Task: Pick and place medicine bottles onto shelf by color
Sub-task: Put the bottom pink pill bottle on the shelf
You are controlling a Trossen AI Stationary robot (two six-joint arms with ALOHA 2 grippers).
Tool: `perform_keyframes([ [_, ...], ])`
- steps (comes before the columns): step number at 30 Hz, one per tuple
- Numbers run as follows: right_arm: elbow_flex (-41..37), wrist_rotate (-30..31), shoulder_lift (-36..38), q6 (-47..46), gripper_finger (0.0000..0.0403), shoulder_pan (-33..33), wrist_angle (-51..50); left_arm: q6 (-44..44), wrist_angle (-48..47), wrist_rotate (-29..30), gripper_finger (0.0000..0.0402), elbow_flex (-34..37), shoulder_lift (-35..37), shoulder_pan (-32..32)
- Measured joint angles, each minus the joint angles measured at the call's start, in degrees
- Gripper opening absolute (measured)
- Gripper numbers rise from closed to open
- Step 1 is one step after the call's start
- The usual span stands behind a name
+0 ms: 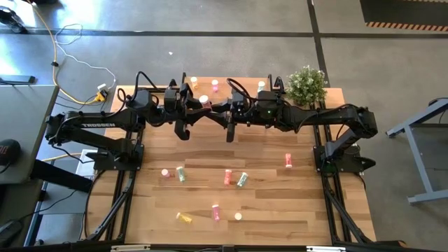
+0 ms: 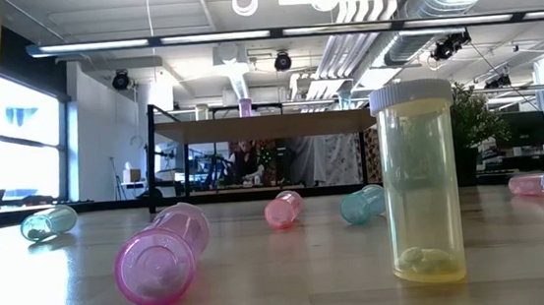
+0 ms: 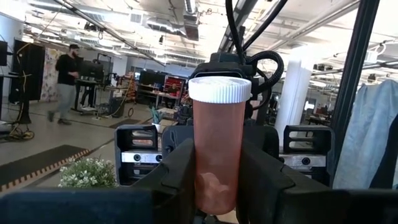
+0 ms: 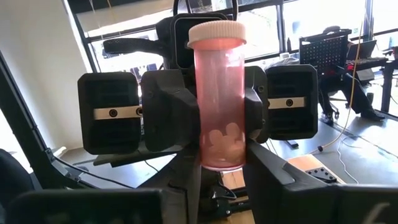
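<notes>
1. Nearest the low camera, 1 yellow bottle (image 2: 420,184) is standing upright on the table (image 1: 280,203), with a few pills lying in its base.
2. Just beside it, 1 pink bottle (image 2: 163,256) is lying on its side, its base facing the camera.
3. Farther across the planks, 4 more bottles are lying down: a pale green bottle (image 2: 48,222), a small pink bottle (image 2: 284,209), a teal bottle (image 2: 360,204) and a capped pink bottle (image 2: 536,184).
4. Beyond these, the shelf (image 2: 265,125) is standing on thin dark legs at the table's far edge, with a potted plant (image 1: 306,84) sitting near its right end.
5. Over the shelf, the left gripper (image 1: 192,105) and the right gripper (image 1: 224,108) are meeting nose to nose at the table's middle.
6. The red-orange bottle (image 3: 217,155) is standing upright between them, white cap uppermost, in the air and clear of the boards.
7. The left gripper's jaws are pressing flush against both sides of this bottle.
8. The right gripper's jaws are clasping the same bottle at its lower end.
9. In the room far behind, a person (image 3: 65,87) is walking.
</notes>
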State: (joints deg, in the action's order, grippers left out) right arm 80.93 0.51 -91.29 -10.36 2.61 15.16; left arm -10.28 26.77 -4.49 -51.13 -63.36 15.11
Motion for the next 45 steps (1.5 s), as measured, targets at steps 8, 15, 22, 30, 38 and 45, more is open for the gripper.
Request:
perform_keyframes([
  [8,0.0,1.2,0.0,0.3,0.0124,0.0,0.0,0.0,0.1,0.0,0.0093,0.0,0.0,0.0],
  [15,0.0,3.1,0.1,-0.2,0.0152,0.0,-1.5,1.4,-0.2,0.2,0.0093,0.0,-0.1,0.0],
  [22,0.0,4.0,0.6,-0.3,0.0165,0.0,-4.6,1.7,-0.4,0.8,0.0093,0.1,-0.2,0.0],
  [30,0.0,4.0,2.6,-0.3,0.0165,0.0,-9.1,3.0,-0.1,1.2,0.0093,0.1,-0.2,0.1],
  [38,0.0,4.0,7.0,-2.6,0.0165,0.0,-20.9,3.5,-2.4,2.0,0.0093,0.1,-0.1,0.3],
  [45,0.0,3.7,13.0,0.3,0.0165,0.2,-26.7,3.5,-7.1,2.8,0.0093,0.1,-0.3,0.3],
])
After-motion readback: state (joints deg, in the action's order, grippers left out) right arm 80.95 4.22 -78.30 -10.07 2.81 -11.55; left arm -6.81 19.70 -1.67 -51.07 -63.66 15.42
